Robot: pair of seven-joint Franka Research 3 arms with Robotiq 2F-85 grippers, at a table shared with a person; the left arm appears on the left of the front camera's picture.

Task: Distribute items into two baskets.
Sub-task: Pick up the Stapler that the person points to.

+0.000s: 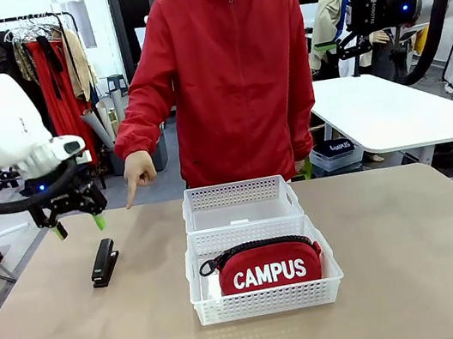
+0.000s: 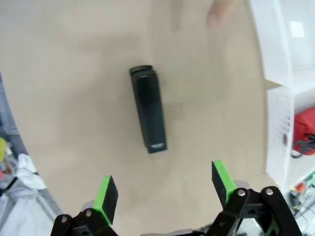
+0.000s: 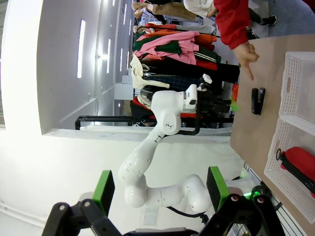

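- The red pouch (image 1: 270,271) carries "CAMPUS" in white capitals. It lies inside the near basket (image 1: 266,302), black zip on top.
- The far basket (image 1: 239,192) touches the near one, both in the middle of the desk (image 1: 416,260).
- The stapler (image 1: 103,261) lies flat on the desk, left of the baskets and well apart from them. The small pale mark at one end is too small to read.
- The left fingers (image 2: 107,194) hang above the stapler, spread wide with nothing between them.
- A person in a red jacket stands at the far side, and their hand (image 1: 138,174) points down at the desk beyond the stapler.
- The right fingers (image 3: 103,189) are raised high on the right, wide apart and holding nothing.
- The left wrist camera looks straight down on the stapler. The right wrist camera, rolled sideways, takes in the whole left arm and a clothes rack (image 1: 16,57).
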